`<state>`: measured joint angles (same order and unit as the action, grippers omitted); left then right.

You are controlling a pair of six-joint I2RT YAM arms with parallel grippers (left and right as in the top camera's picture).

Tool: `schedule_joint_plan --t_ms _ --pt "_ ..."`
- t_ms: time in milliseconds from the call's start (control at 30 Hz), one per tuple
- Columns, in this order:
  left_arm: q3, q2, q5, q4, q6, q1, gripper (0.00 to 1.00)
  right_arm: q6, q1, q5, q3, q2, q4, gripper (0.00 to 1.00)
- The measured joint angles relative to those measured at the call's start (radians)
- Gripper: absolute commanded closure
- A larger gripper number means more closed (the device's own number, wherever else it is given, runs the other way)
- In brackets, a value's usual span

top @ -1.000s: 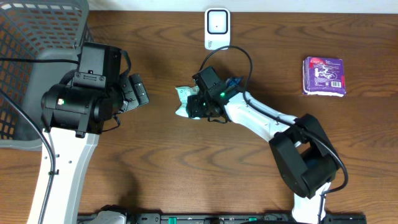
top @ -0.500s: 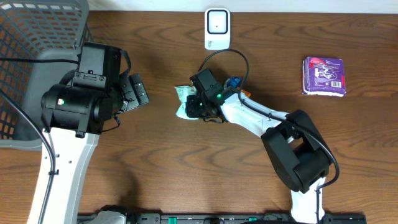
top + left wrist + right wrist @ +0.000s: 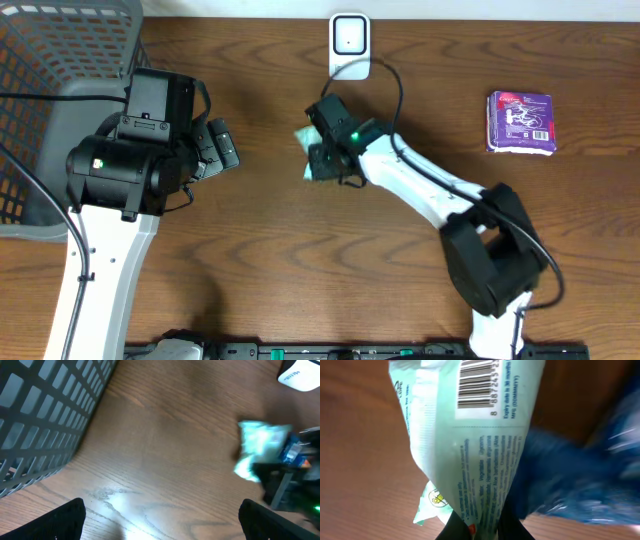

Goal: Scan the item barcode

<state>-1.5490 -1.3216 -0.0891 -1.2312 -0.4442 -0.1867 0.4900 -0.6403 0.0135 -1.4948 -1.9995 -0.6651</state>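
Dark brown wood-grain tabletop (image 3: 260, 260) fills the overhead view. A grey plastic lattice basket (image 3: 50, 60) is set at its far left corner, and a small white rectangular device (image 3: 349, 45) is stood at the middle of the far edge. A purple square packet (image 3: 520, 122) printed with a white line drawing is laid flat well to the right, apart from everything else.

A pale green soft plastic packet (image 3: 312, 150) is pinched by the right gripper (image 3: 325, 160) near the table's middle, just short of the white device and not touching it. In the right wrist view the packet's lower corner is seen squeezed between the two dark fingertips (image 3: 451, 530), which are pressed together on it. The packet fans out wider away from them. A black printed barcode (image 3: 477, 382) with a row of digits along its right side is shown on the face turned to that camera, above lines of fine print. A blurred blue shape (image 3: 570, 475) is seen beside the packet and cannot be identified. Whether the packet is clear of the tabletop cannot be told.

The left gripper (image 3: 215, 148) is held beside the basket with its jaws spread wide and nothing between them. From its wrist camera the packet is seen well ahead, across bare wood.
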Motion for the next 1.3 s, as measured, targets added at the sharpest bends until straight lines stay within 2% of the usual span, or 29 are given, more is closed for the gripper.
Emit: schedule_joint_plan --t_ms 267,567,867,1167,1300 --pt "0.000 0.000 0.000 0.000 0.000 0.000 0.02 -0.072 -0.001 0.354 -0.090 0.148 -0.071 0.99" --pt "0.000 0.000 0.000 0.000 0.000 0.000 0.02 -0.132 0.079 0.777 -0.072 0.151 -0.181 0.99" --pt "0.000 0.000 0.000 0.001 0.000 0.000 0.02 -0.135 0.210 0.893 0.036 0.061 -0.161 0.99" --pt "0.000 0.000 0.000 0.001 0.000 0.000 0.02 -0.143 0.217 0.977 0.050 -0.090 -0.130 0.99" --pt "0.000 0.000 0.000 0.000 0.000 0.000 0.02 -0.160 0.217 1.048 0.051 -0.171 -0.130 0.87"
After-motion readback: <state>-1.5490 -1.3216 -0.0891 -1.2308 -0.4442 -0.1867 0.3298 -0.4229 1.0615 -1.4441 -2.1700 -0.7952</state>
